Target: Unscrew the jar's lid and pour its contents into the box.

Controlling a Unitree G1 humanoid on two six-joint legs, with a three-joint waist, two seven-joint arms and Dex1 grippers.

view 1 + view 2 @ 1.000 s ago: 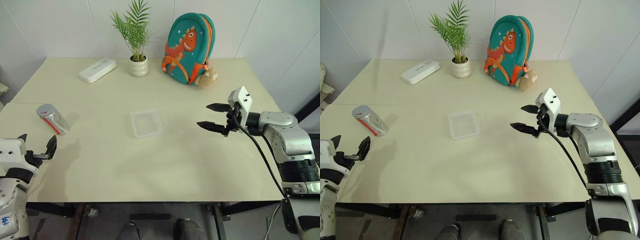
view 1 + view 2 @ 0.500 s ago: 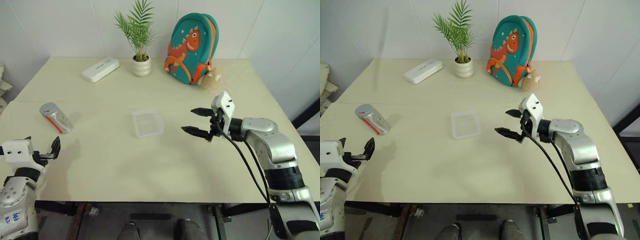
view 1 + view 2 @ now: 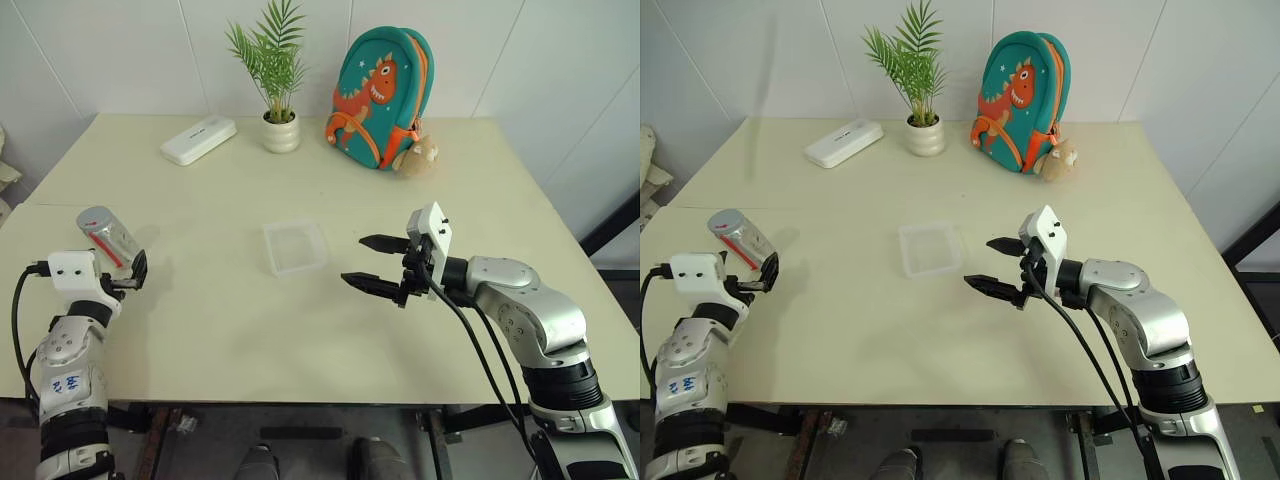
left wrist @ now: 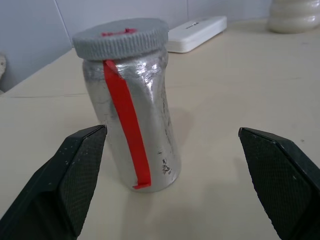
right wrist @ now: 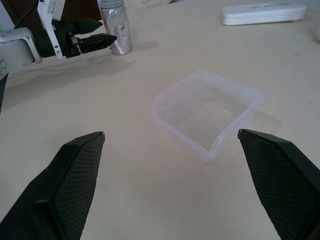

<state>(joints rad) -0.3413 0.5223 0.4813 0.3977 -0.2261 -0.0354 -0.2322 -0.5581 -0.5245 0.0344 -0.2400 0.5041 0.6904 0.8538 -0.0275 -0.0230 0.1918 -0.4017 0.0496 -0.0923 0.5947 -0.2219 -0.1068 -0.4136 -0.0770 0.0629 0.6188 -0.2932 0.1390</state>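
Observation:
The jar (image 3: 110,235), silvery with a red stripe, stands upright near the table's left edge, its grey lid (image 4: 120,37) screwed on. Its contents are hidden. My left gripper (image 3: 90,263) is open just short of the jar, a finger to each side and neither touching it. The clear plastic box (image 3: 295,246) sits empty at the table's middle. To its right my right gripper (image 3: 353,260) hovers open, pointing left at the box with nothing between its fingers.
At the back of the table stand a white oblong case (image 3: 197,139), a potted plant (image 3: 280,132) and a teal dinosaur backpack (image 3: 378,85) with a small plush toy (image 3: 418,155). Both arms reach in over the table's front edge (image 3: 300,400).
My left gripper has moved forward up to the jar. My right gripper has swung left, closer to the box. Both stay open.

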